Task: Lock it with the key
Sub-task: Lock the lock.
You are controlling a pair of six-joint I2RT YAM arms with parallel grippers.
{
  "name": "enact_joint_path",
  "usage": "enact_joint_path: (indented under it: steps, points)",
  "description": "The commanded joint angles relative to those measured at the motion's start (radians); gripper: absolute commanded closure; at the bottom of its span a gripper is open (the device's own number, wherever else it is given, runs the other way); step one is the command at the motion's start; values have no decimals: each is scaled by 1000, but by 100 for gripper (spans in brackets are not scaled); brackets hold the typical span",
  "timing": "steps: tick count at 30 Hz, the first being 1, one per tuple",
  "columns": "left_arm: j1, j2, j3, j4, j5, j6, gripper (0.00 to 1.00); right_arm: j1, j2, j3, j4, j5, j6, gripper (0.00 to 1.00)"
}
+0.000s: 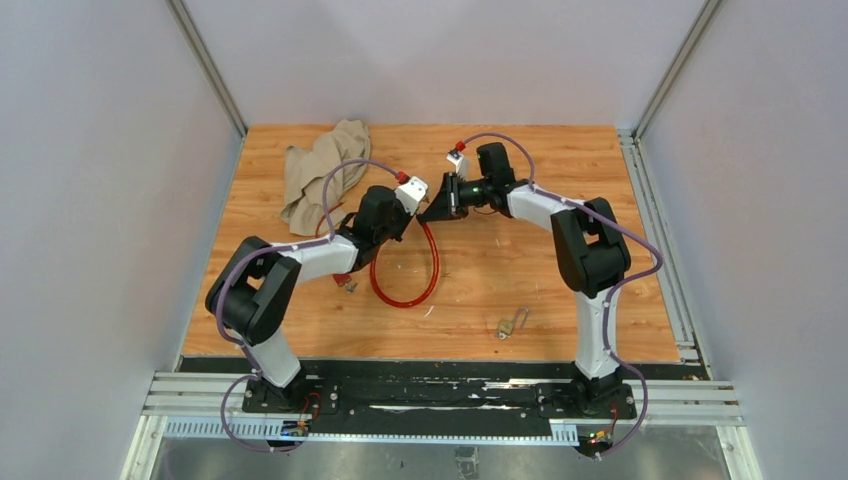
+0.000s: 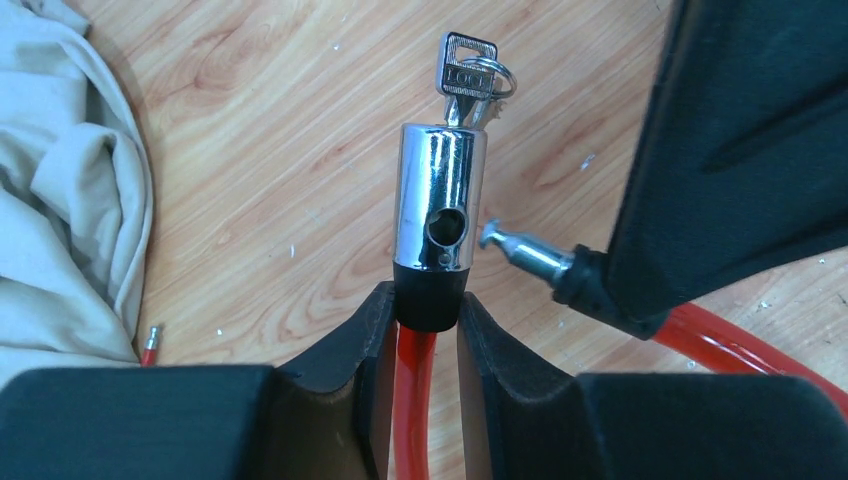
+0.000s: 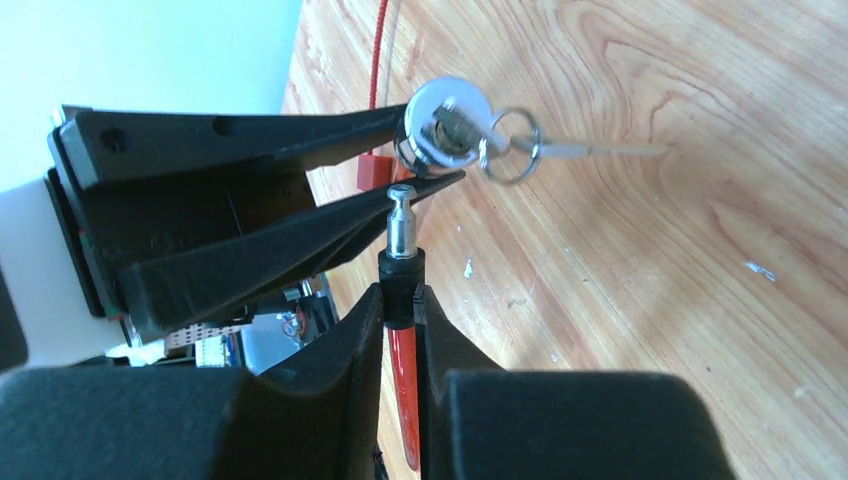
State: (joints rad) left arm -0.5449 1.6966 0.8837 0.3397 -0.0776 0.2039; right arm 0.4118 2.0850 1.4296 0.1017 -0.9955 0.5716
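Note:
The red cable lock (image 1: 405, 275) loops on the wooden table. My left gripper (image 2: 425, 300) is shut on the black collar under its chrome lock cylinder (image 2: 440, 205). The silver key (image 2: 466, 68), on a small ring, sits in the cylinder's top end. It also shows in the right wrist view (image 3: 470, 128) with a second key hanging from the ring. My right gripper (image 3: 402, 295) is shut on the cable's black-collared metal pin (image 3: 402, 220). The pin tip (image 2: 500, 240) is just right of the cylinder's side hole, outside it.
A beige cloth (image 1: 320, 175) lies at the back left. A small brass padlock with its key (image 1: 508, 325) lies near the front, right of centre. A thin red loop with a red tag (image 3: 372, 168) lies near the left arm. Grey walls enclose the table.

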Motion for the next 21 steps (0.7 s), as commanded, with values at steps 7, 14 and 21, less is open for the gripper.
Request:
enact_joint_path:
  steps: [7,14,21]
  points:
    - [-41,-37,-18,115,-15,66,100,23,63,97,-23,-20,81,99]
    - [-40,12,19,21,11,45,100,-47,12,17,-92,6,6,99]
    - [-19,144,222,-345,138,-77,100,-129,-66,-59,-285,138,-193,99]
